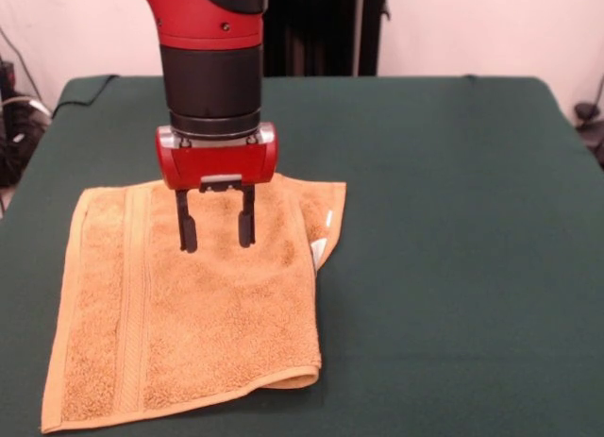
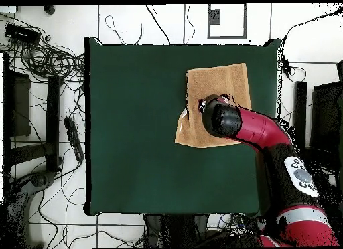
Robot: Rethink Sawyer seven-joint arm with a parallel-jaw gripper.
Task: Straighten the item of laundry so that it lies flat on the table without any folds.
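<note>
Towel (image 1: pixel 189 314) partly folded, fingers (image 1: pixel 187 231) spread above

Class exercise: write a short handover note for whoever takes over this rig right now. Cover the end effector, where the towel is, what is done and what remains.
End effector: open, fingers pointing down over the far part of the towel, holding nothing; whether the tips touch the cloth cannot be told.
Towel: on the green table, towards the left side in the front view. Most of it lies flat, but one side is folded over on itself, with a second layer and the white tag showing at that edge.
Done: the bulk is spread out.
Left: open the folded side and lay it flat, then check for remaining creases.
</note>
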